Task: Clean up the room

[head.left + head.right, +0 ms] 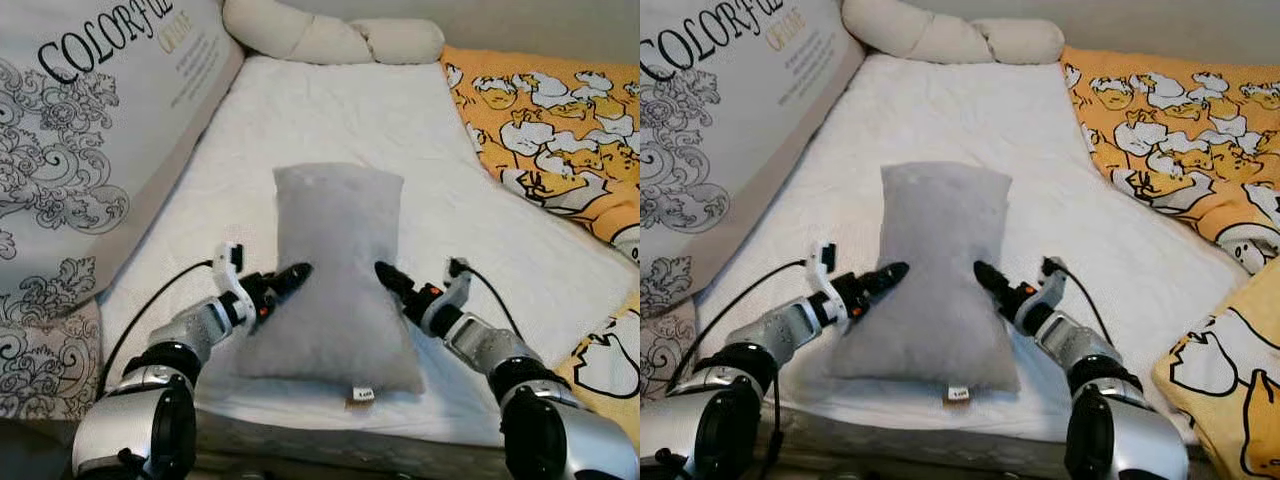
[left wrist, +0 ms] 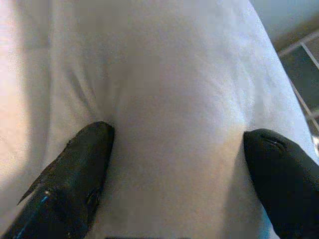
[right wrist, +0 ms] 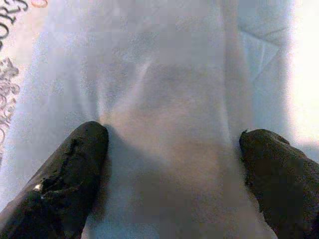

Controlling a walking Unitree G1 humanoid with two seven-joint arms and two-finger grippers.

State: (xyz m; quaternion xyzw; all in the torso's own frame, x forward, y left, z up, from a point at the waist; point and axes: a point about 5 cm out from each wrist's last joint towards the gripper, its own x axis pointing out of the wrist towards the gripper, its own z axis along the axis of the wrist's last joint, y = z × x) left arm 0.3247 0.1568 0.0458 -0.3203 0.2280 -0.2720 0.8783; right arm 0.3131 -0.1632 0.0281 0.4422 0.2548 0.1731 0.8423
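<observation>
A soft grey rectangular pillow [image 1: 335, 280] lies lengthwise on the white quilted bed [image 1: 330, 110], its near end close to the bed's front edge, where a small white tag [image 1: 363, 394] sticks out. The left gripper [image 1: 290, 278] grips the pillow's left side and the right gripper [image 1: 388, 275] its right side. In each wrist view the two black fingers [image 2: 82, 169] stand spread apart with the tips dented into the grey fabric (parted, clamped around the pillow's side). A large grey cushion with black scrollwork and lettering [image 1: 90, 130] leans along the bed's left. An orange blanket printed with white ducks [image 1: 560, 130] lies on the right, and a cream bolster [image 1: 330, 35] rests at the far end.
</observation>
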